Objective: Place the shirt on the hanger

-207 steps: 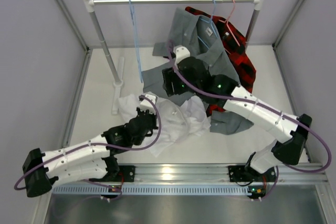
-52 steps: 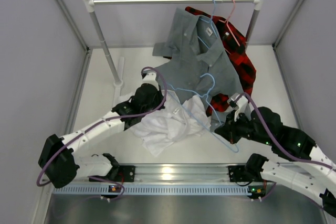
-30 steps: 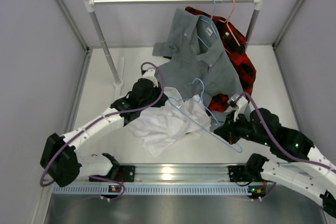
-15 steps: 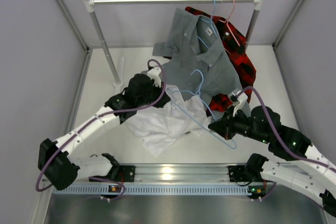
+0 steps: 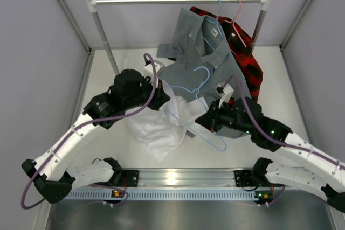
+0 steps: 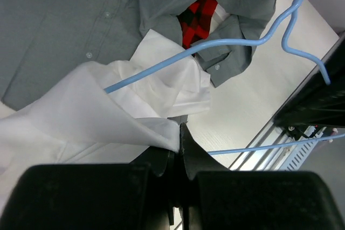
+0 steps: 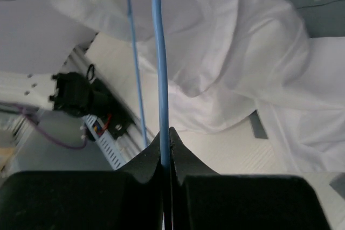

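Note:
The white shirt [image 5: 159, 127] lies crumpled in the middle of the table, one edge lifted. My left gripper [image 5: 161, 98] is shut on that edge; the left wrist view shows the shirt fabric [image 6: 81, 106] pinched at my left gripper's [image 6: 179, 133] tips. The light-blue hanger [image 5: 200, 69] hangs tilted over the shirt, hook toward the back. One hanger arm [image 6: 161, 63] runs in under the raised fabric. My right gripper [image 5: 207, 122] is shut on the hanger's wire [image 7: 160, 52], which sits between the tips of this gripper [image 7: 166, 136], with the shirt [image 7: 242, 52] beyond.
A clothes rail [image 5: 178, 0] spans the back on two posts. A grey shirt [image 5: 202, 52] on a blue hanger and a red-and-black plaid shirt [image 5: 245, 52] on a pink hanger [image 5: 237, 9] hang at its right end, draping onto the table. Walls close in left and right.
My left gripper has risen, lifting the shirt edge. My right gripper has carried the hanger to the white shirt, so its arm now reaches under the fabric.

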